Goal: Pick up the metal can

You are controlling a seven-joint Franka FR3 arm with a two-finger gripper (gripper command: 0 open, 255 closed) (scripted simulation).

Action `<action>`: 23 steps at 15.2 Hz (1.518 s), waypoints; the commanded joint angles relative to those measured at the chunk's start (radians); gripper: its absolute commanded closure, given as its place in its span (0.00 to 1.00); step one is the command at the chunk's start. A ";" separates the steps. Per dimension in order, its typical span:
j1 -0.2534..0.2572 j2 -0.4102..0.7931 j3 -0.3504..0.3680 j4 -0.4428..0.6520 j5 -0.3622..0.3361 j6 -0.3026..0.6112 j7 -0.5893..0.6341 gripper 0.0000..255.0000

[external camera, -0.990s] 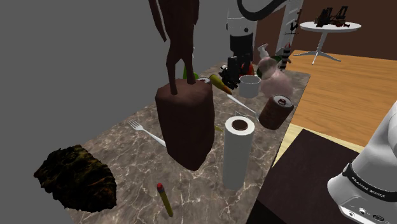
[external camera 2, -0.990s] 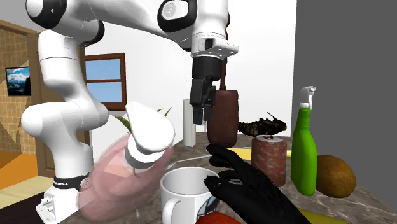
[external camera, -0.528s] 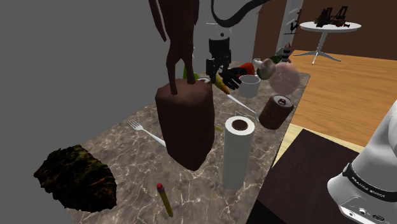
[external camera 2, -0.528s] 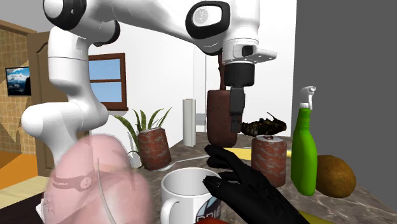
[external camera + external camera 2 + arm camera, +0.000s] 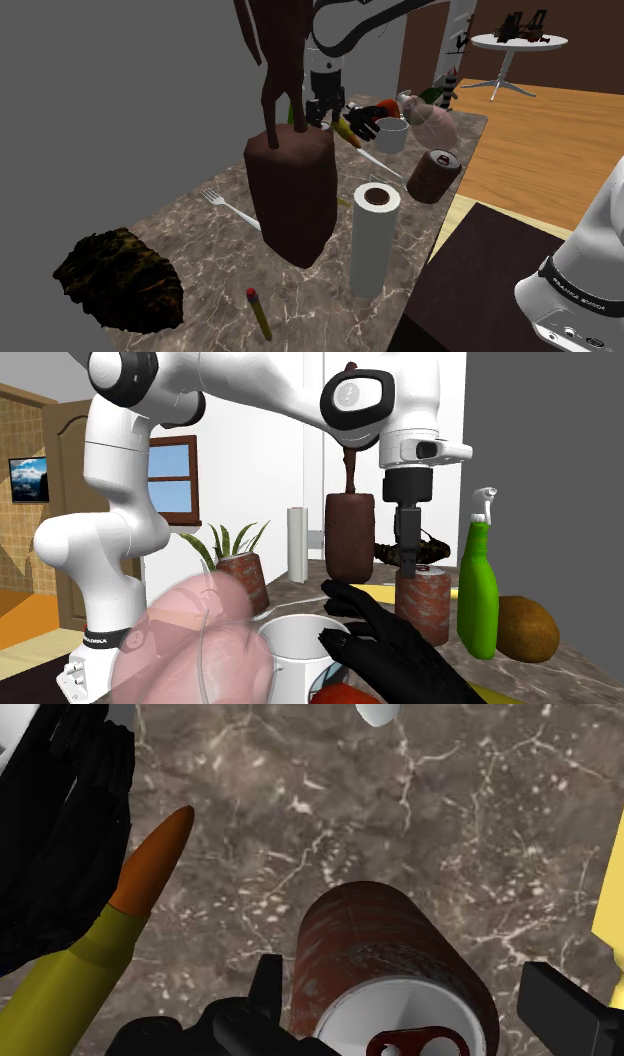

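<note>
The can (image 5: 390,954) stands upright on the marble counter (image 5: 300,824), rust-red on its side with a pale lid and a pull tab facing up at the hand, and it sits directly under the gripper (image 5: 405,976). The two black fingers are spread wider than the can's body and flank it on either side. Neither one presses on it as far as the wrist view shows, so nothing is held yet. In the second exterior view the fingertips hang at about the height of the can's rim, which suits a straight descent: an upright cylinder is easiest to take from above with the pads closing across its side. Just beside the can lies an orange-tipped, yellow-green object (image 5: 110,934), and past that a black glove (image 5: 50,834); a green spray bottle (image 5: 478,587) stands near on the other side (close enough that a wide opening could brush it). A second can (image 5: 433,175) of the same colour leans well apart, near the counter's edge, so I judge the one under the hand to be the chosen target. The next move likely calls for lowering until the pads bracket the can's middle, then closing gently, since a smooth round wall may slip.
</note>
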 commanded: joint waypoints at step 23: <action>0.000 -0.005 0.000 0.041 0.001 -0.045 -0.001 1.00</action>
